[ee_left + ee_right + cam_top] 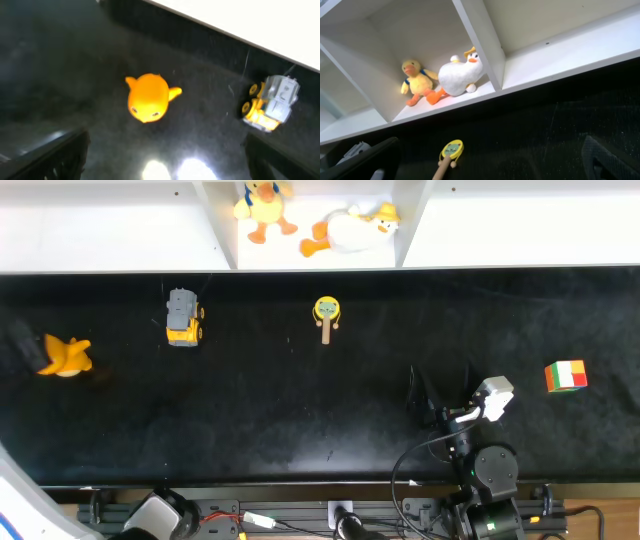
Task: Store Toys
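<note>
Left gripper (pixel 165 157): fingers spread, over the orange fish toy (pixel 149 97) on the black table (pixel 300 420). Toy truck (pixel 272 102) near. Right gripper (pixel 485 167): spread, empty. Yellow plush duck (pixel 415 80) and white plush duck (pixel 459 75) sit in the middle compartment of the shelf (pixel 475 40).

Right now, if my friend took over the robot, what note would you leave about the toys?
Left gripper: open, empty, close to the orange toy at the table's left.
Right gripper: open, empty, facing the shelf.
Done: yellow duck and white duck are in the shelf's middle compartment.
Left to do: orange toy, toy truck, yellow rattle and coloured cube are out on the black table.
</note>
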Robot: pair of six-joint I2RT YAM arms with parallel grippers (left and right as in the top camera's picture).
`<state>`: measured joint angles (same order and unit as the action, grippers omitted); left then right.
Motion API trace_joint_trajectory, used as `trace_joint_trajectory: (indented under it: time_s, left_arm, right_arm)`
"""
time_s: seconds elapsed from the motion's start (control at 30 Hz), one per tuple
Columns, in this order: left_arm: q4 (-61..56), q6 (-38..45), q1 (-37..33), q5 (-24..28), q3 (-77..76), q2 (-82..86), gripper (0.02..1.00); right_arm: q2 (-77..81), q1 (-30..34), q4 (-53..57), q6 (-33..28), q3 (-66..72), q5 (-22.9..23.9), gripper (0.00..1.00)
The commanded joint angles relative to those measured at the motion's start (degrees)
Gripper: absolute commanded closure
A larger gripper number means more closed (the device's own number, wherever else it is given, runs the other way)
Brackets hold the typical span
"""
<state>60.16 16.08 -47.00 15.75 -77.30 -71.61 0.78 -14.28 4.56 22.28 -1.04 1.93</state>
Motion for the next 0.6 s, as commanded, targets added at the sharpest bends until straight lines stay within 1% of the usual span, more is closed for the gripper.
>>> trace_joint_trajectory:
  time_s: [0.03,0.13,0.33,0.5,0.6]
  left_arm:
    - [-7.04,-0.20,-0.57,1.73,10.16,7.13,0.020]
    - [-10.93,0.31,-0.57,-0.87,15.67,12.31,0.020]
    - [-15.91,0.00,-0.57,-9.11,23.65,18.69,0.020]
    - [-21.55,1.05,-0.79,-10.03,28.39,17.31,0.025]
    - [-23.76,3.15,-1.38,-8.22,29.35,15.04,0.023]
  right_arm:
    - [-0.57,0.15,-0.28,-0.04,0.79,0.59,0.007]
    - [-0.57,0.15,-0.28,-0.04,0.79,0.59,0.007]
    - [-0.57,0.15,-0.28,-0.04,0.79,0.59,0.005]
    - [-0.57,0.15,-0.28,-0.04,0.79,0.59,0.005]
    - [-0.57,0.15,-0.28,-0.04,0.79,0.59,0.007]
